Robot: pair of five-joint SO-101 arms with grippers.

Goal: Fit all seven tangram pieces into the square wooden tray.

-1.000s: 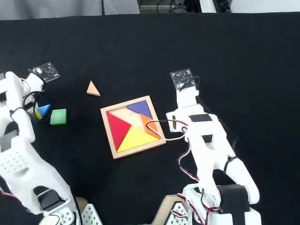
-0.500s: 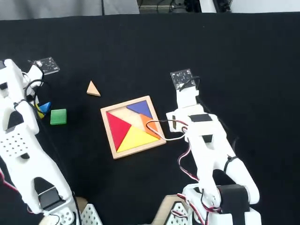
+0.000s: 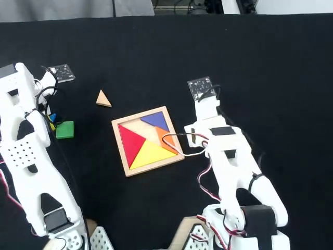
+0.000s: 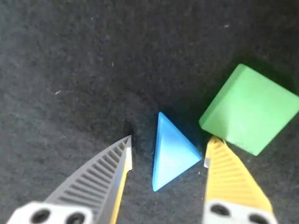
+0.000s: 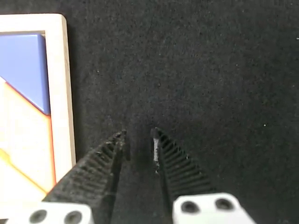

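left gripper [image 4: 169, 142] wide around small blue triangle piece [image 4: 172, 151] | its finger might shove the green square block [image 4: 250, 109] right beside it | right gripper [image 5: 138, 135] narrow, empty

Left arm [image 3: 31, 156] and right arm [image 3: 229, 156]: white moulded shells, black motor blocks at the joints. A red, white and black cable [image 3: 179, 143] loops off the right arm. Each wrist carries a dark circuit board [image 3: 202, 87].

The left end effector [image 4: 170, 140] has one grey ribbed finger and one yellow. The right end effector [image 5: 138, 135] has black ribbed fingers. Both mounts are white with round screw holes.
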